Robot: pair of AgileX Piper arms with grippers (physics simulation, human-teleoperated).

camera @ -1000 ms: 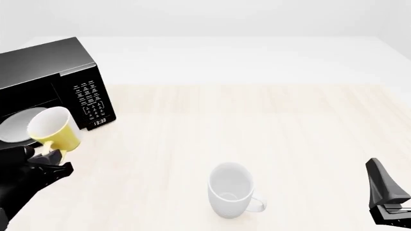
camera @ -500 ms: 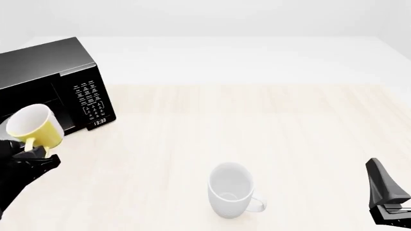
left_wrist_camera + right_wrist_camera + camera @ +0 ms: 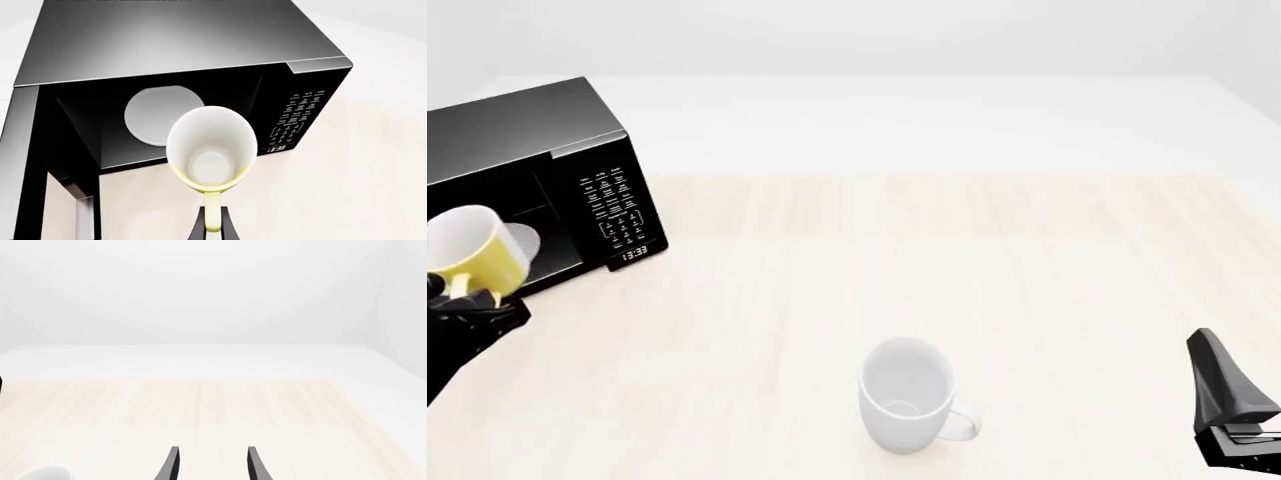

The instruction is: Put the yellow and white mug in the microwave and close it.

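Observation:
The yellow and white mug [image 3: 478,255] hangs in the air just in front of the open microwave [image 3: 547,140], its mouth tilted toward the camera. My left gripper [image 3: 465,298] is shut on its yellow handle [image 3: 212,215]. In the left wrist view the mug [image 3: 212,150] faces the dark cavity, where the white turntable plate [image 3: 157,117] shows behind it, and the microwave door [image 3: 27,165] stands swung open beside the cavity. My right gripper [image 3: 210,465] rests at the near right edge of the table [image 3: 1234,440], open and holding nothing.
A larger all-white mug [image 3: 908,393] stands upright on the light wooden table [image 3: 988,260] at the near centre, handle to the right. The microwave's control panel [image 3: 618,213] shows 13:33.
My left gripper has carried the yellow mug leftward and a little up, closer to the microwave opening. The right arm has not moved.

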